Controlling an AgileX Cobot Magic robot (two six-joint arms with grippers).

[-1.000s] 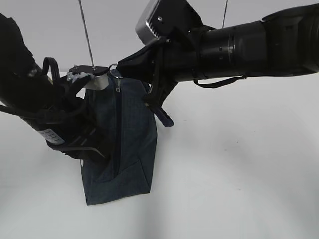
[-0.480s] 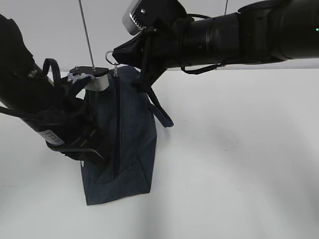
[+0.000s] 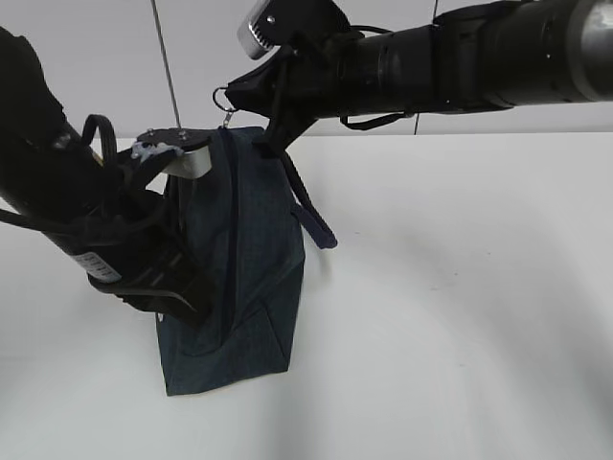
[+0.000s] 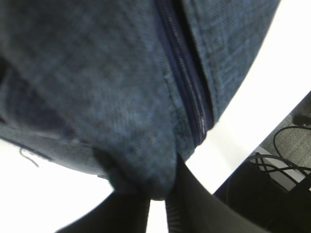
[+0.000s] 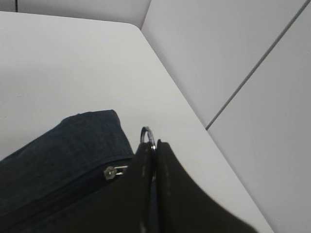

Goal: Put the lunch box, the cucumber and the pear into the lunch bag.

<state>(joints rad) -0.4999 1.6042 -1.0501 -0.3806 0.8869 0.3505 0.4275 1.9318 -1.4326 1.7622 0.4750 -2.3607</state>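
Lunch bag (image 3: 235, 278) stands on end on the white bench (image 3: 460, 287), zipper (image 4: 187, 87) running up its near face and appearing shut along the visible length. Nearest, the left gripper (image 3: 177, 158) is clenched on a fold of the bag's fabric low on one side, judged to brace the bag against the pull. Behind and above, the right gripper (image 5: 155, 160) has its jaws pinched on the metal ring pull (image 5: 147, 136) at the top corner, placed so as to work the zipper. One handle (image 3: 306, 206) hangs loose. Lunch box, cucumber and pear are not in view, so loading cannot be confirmed.
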